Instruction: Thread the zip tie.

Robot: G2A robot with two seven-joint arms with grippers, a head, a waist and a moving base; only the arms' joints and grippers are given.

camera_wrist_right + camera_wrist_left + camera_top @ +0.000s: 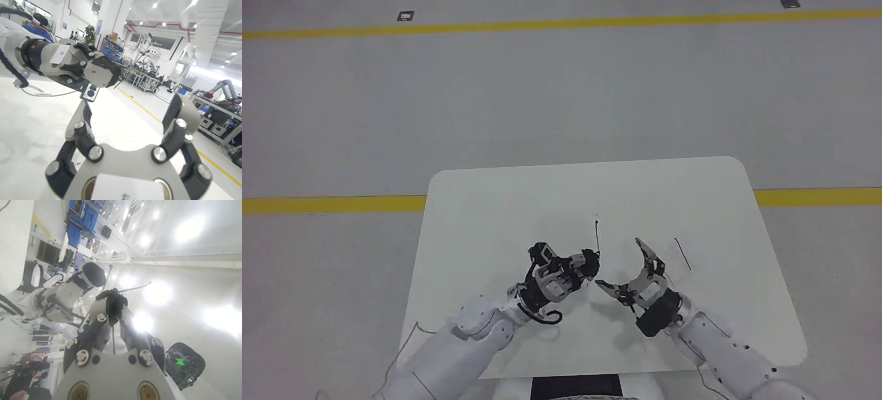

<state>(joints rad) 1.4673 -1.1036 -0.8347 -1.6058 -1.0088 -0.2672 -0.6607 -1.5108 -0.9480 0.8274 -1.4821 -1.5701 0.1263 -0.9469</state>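
Left gripper (114, 294) clamps a black zip tie (135, 288); right gripper (132, 106), spread wide, hangs close beside it over the table (492, 200).

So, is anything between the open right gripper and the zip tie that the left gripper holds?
Nothing visible does. The left gripper is shut on the zip tie, an end sticking out beyond it; the right gripper faces it across an open gap above the table.
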